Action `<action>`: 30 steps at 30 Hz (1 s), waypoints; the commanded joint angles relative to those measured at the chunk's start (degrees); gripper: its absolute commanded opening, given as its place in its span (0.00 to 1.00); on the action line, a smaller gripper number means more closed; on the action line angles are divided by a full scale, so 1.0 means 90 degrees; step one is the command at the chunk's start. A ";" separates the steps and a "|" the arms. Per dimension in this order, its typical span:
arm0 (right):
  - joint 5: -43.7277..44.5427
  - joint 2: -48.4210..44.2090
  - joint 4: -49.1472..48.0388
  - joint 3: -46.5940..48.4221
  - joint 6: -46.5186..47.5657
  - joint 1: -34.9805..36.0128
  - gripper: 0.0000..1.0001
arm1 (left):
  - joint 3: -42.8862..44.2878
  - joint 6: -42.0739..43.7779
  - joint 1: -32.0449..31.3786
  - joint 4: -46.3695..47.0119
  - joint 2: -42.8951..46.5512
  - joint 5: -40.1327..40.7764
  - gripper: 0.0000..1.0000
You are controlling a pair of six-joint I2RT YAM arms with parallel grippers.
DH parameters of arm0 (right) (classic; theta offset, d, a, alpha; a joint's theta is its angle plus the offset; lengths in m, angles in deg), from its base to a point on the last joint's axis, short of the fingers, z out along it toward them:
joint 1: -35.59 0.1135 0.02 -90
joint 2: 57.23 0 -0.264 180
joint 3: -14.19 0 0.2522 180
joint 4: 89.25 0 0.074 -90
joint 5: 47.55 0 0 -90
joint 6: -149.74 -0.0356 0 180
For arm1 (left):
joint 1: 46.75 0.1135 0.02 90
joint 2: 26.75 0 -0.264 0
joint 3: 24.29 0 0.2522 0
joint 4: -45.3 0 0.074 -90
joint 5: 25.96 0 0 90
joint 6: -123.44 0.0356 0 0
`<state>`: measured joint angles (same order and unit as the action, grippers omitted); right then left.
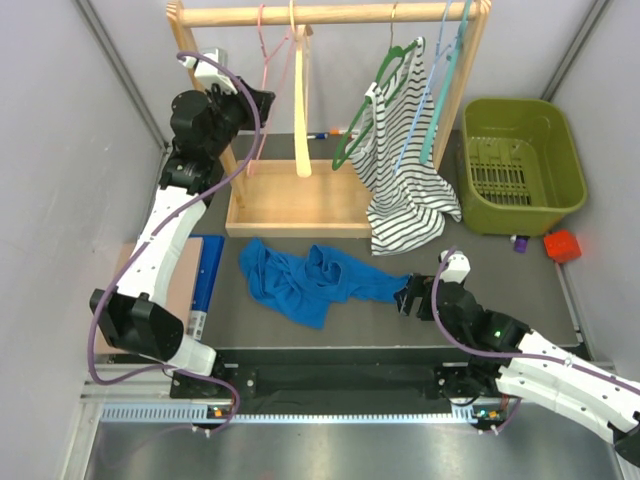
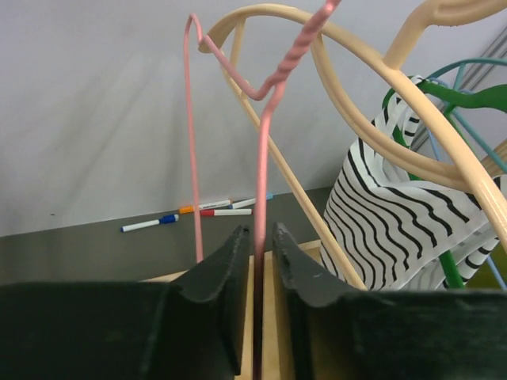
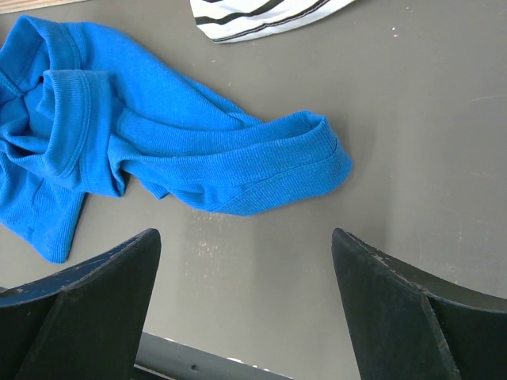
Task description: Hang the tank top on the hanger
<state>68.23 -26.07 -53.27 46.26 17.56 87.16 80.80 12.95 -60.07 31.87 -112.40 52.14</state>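
1. Right gripper (image 1: 408, 297), nearest you: its jaws stand wide apart and hold nothing. It hovers low over the dark table (image 1: 500, 270).

2. Royal-blue sleeveless fabric tank top (image 1: 300, 280): you find it crumpled flat on the table, at 9 o'clock from the right gripper in the overhead view. Its long axis runs 9 to 3 o'clock. One ribbed end points at the right gripper and lies just ahead of the open jaws, apart from them. Judge the right arm much the nearer for any pick; your approach turns on that end.

3. Black-and-white striped top (image 1: 405, 170): it hangs at 1 o'clock from the tank top. Not yours to handle.

4. Thin pink wire hanger (image 2: 190, 119): it hangs from the wooden rack (image 1: 330, 14), at 11 o'clock from the tank top and well apart from it.

5. Left gripper (image 2: 260, 237), farthest: its jaws stand narrow on either side of the hanger's wire. They do not pinch it yet.
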 commanded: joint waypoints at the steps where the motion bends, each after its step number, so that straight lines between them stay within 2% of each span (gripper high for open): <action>1: -0.0013 -0.0054 -0.0174 0.0007 -0.0031 -0.0027 0.88 | -0.0099 -0.0145 0.0015 0.0714 0.0229 -0.0055 0.16; 3: -0.0013 -0.0054 -0.0183 -0.0012 -0.0031 -0.0027 0.88 | -0.0109 -0.0155 0.0015 0.0782 0.0268 -0.0006 0.05; 5: -0.0013 -0.0063 -0.0183 -0.0012 -0.0041 -0.0017 0.88 | -0.0118 -0.0165 0.0015 0.0919 0.0307 -0.0006 0.00; 17: -0.0023 -0.0054 -0.0174 0.0007 -0.0021 -0.0027 0.88 | -0.0372 -0.0175 0.0006 0.1895 0.0853 0.0219 0.00; 21: -0.0023 -0.0044 -0.0183 0.0007 -0.0031 -0.0027 0.88 | -0.0635 0.0011 0.0006 0.1352 0.1137 0.0452 0.00; 26: -0.0032 -0.0034 -0.0203 -0.0003 -0.0021 -0.0027 0.88 | -0.1961 0.0109 0.0006 0.1193 0.2247 0.0843 0.00; 30: -0.0032 -0.0005 -0.0213 0.0036 0.0047 -0.0027 0.88 | -0.3590 0.0011 0.0006 0.0940 0.3352 0.1214 0.00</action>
<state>68.19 -26.05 -53.29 46.22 17.61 87.16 57.83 12.80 -60.07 41.14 -90.54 58.98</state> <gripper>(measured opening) 0.880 0.044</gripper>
